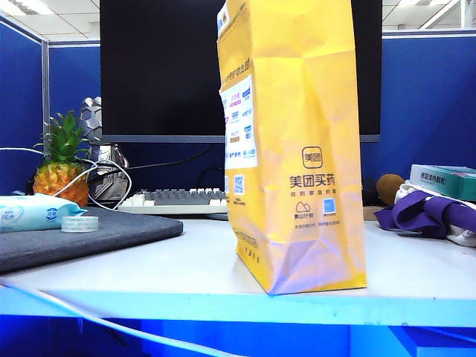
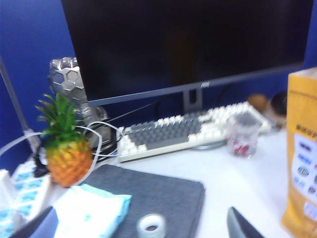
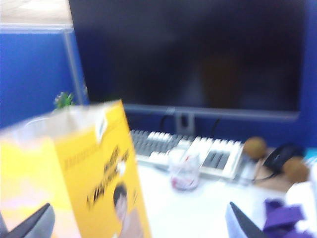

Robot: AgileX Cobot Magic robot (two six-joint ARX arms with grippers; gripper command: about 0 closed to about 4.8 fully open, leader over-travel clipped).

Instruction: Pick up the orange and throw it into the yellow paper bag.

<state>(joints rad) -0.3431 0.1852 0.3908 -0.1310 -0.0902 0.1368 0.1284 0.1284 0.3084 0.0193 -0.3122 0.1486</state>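
The yellow paper bag (image 1: 297, 149) stands upright mid-table, tall and creased, with black characters. It also shows in the left wrist view (image 2: 302, 158) and, blurred, close in front of the right wrist camera (image 3: 84, 163). The orange is out of view in every frame. My left gripper (image 2: 138, 214) is open in front of the grey mat, with nothing between its fingers. My right gripper (image 3: 140, 208) is open too, held level by the bag's near side, its fingertips (image 3: 237, 218) wide apart. Neither gripper shows in the exterior view.
A small pineapple (image 1: 61, 172), a wipes pack (image 1: 33, 212) and a tape roll (image 1: 79, 224) sit on or by the grey mat (image 1: 126, 230) at the left. A keyboard (image 1: 175, 199) and monitor (image 1: 163, 67) stand behind. A brown fruit (image 1: 389, 187), purple cloth (image 1: 428, 212) and plastic cup (image 2: 243, 136) lie to the right.
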